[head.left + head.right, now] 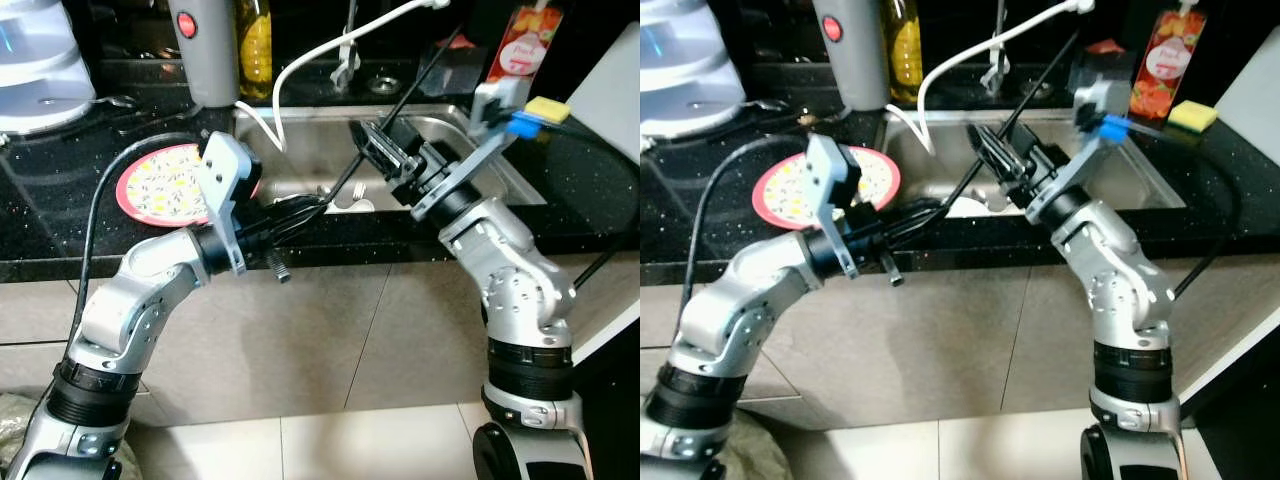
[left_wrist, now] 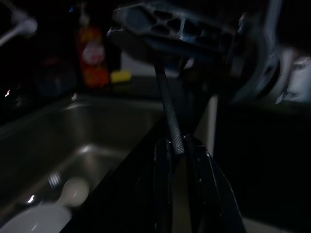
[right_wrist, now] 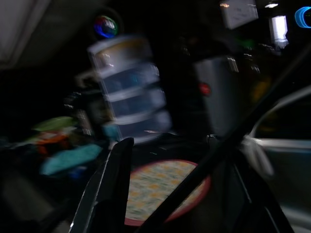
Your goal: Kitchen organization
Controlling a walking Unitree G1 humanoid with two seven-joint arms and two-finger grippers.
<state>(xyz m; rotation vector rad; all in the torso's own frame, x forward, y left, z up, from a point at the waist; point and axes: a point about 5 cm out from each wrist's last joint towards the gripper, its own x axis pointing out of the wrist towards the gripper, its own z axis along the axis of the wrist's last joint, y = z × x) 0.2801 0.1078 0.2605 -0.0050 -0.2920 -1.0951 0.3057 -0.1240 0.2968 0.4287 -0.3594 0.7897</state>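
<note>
A round plate (image 1: pixel 160 185) with a pink rim and a yellow-dotted pattern lies on the black counter (image 1: pixel 60 230), left of the steel sink (image 1: pixel 310 140). My left gripper (image 1: pixel 312 203) reaches from beside the plate to the sink's front edge, fingers (image 2: pixel 163 189) pressed close together and holding a thin black rod. My right gripper (image 1: pixel 360 135) hovers above the sink's middle, pointing left toward the plate (image 3: pixel 160 189), its fingers (image 3: pixel 109 189) spread apart and empty. White dishes (image 1: pixel 345 205) lie in the basin by the front wall.
A grey appliance (image 1: pixel 200 45) with a red button, an oil bottle (image 1: pixel 255 40) and a white appliance (image 1: pixel 40 60) line the back left. A yellow sponge (image 1: pixel 547 108) and a pump bottle (image 1: pixel 525 40) sit right of the sink. A white cable (image 1: pixel 300 65) hangs over the basin.
</note>
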